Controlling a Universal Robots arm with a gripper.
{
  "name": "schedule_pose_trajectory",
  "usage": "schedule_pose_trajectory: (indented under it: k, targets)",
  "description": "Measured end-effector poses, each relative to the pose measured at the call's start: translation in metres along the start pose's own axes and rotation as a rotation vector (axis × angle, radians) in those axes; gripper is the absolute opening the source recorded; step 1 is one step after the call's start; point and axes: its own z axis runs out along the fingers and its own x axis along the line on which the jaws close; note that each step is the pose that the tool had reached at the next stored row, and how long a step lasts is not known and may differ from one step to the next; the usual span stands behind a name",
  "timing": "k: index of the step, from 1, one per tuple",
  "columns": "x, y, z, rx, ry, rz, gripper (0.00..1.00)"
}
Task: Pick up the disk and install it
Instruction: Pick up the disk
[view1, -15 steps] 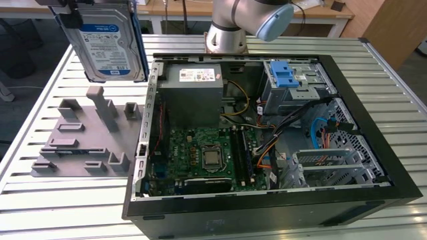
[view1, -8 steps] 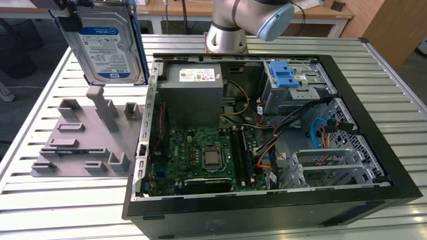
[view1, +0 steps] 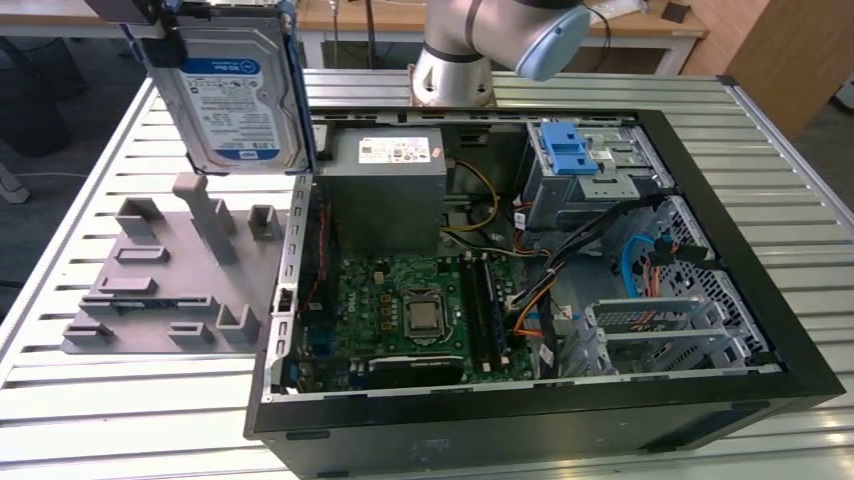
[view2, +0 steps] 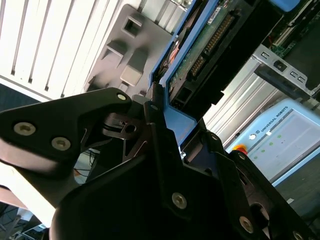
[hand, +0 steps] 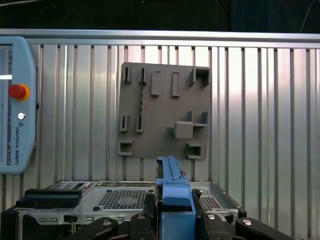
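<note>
The black gripper is closed on the flat rectangular silver disk with a blue-and-white label and blue plastic rails. In both wrist views its dark fingers press from two sides on the blue rail at one end of the disk. In the exterior view the disk hangs upright in the air at the exterior view's left, with its label facing the camera. It is above the grey plastic plate with raised blocks and touches nothing below. This plate lies on the white slatted metal table, just beside the open black computer case. Inside the case there are a green motherboard and a grey metal cage with a blue latch, well apart from the disk.
</note>
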Motion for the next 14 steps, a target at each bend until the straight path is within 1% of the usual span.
schedule_pose_trajectory:
  k: [7, 14]
  targets:
    - [0.0004, -0.0290, -0.0002, -0.0009, -0.0001, 0.000, 0.36]
    - [0.0003, -0.0607, -0.0002, -0.0010, -0.0001, 0.000, 0.36]
